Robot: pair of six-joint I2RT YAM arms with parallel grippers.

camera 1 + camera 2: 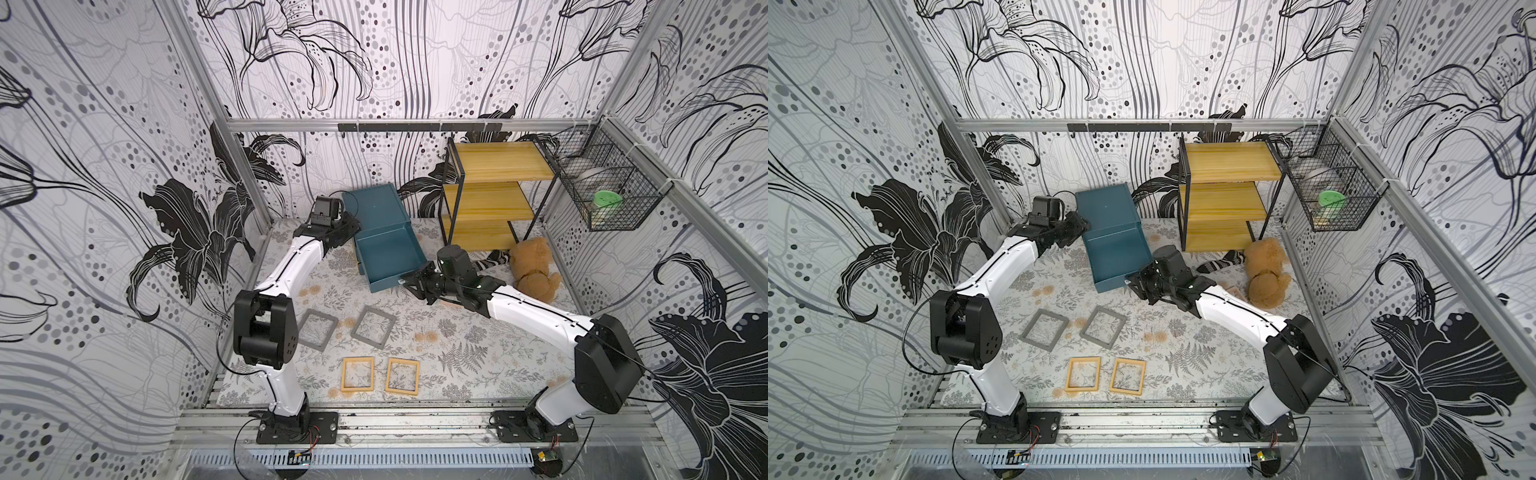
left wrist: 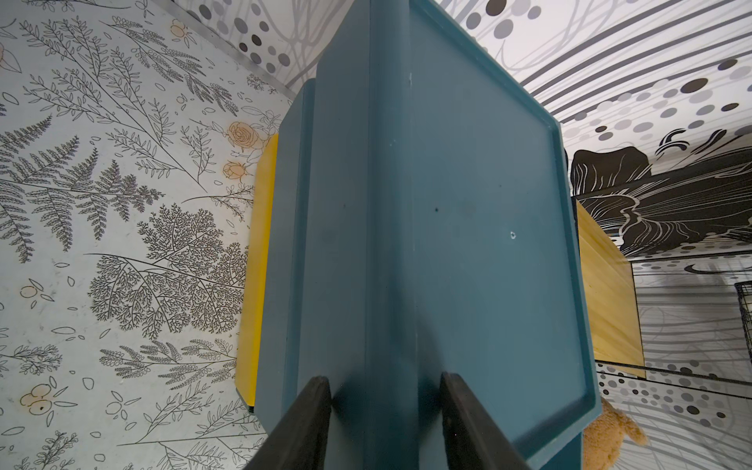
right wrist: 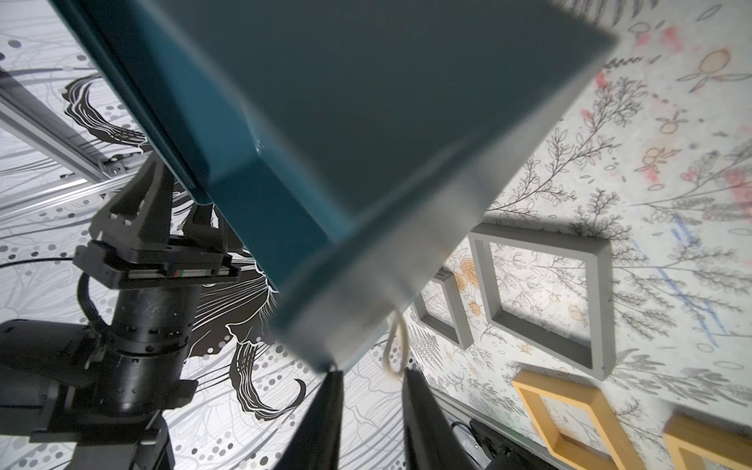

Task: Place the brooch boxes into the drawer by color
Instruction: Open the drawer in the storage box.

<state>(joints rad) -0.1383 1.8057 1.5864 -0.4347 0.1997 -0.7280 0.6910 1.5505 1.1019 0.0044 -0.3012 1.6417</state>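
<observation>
The left claw (image 2: 384,378) is clamping the teal chest (image 1: 374,203). The right claw (image 3: 372,371) is standing parted beside the drawer (image 1: 388,253) pull (image 3: 394,346), gripping nothing. Hanging far out, the drawer may be risking tipping if nudged. Grey brooch boxes (image 1: 372,328) and yellow brooch boxes (image 1: 358,374) are lying on the floral-printed table (image 1: 478,353), with lily-patterned walls (image 1: 415,62) enclosing it.

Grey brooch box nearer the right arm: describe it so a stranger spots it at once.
Find the open teal drawer at the back of the floral table. In front of it lie four frames, a grey pair, then a yellow-tan pair. Yours is the grey brooch box on the right arm's side, fully in view, while the other grey box sits partly behind the left arm's elbow.
</observation>
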